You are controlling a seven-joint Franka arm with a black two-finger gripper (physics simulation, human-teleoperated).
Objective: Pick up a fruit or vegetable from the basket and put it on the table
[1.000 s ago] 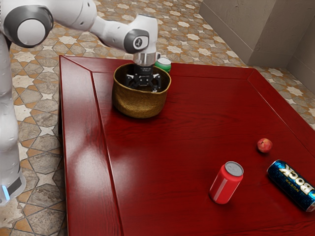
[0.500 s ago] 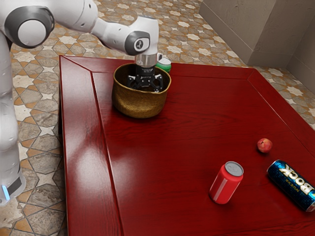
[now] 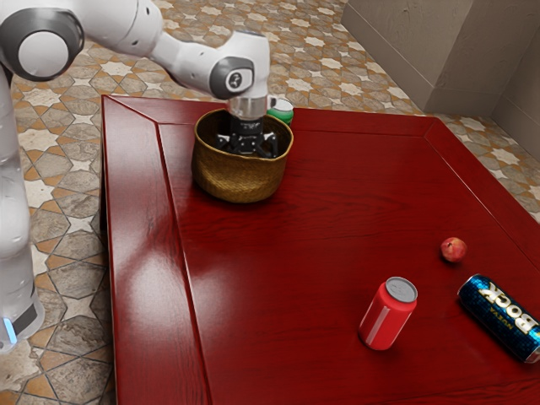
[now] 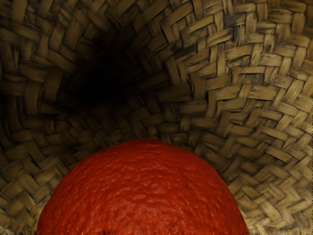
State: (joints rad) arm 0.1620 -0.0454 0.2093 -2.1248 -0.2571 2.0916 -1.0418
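The gripper [image 3: 246, 150] reaches down into the woven basket [image 3: 240, 179], its lower part hidden behind the near rim. Its fingertips are out of sight there, and I cannot tell how they stand. In the wrist view a large orange-red fruit with dimpled skin [image 4: 144, 193] lies right under my hand, against the basket's woven inside [image 4: 254, 103]. Whether the fruit is touched from both sides is hidden.
On the red table [image 3: 295, 245] a green-and-white can [image 3: 281, 110] stands behind the basket. Toward the exterior view's right are a red can [image 3: 389, 313], a small reddish fruit [image 3: 454, 249] and a blue can lying on its side [image 3: 501, 317].
My hand has stayed inside the basket, turning a little and shifting slightly toward the exterior view's left. The basket and the things on the table have not moved.
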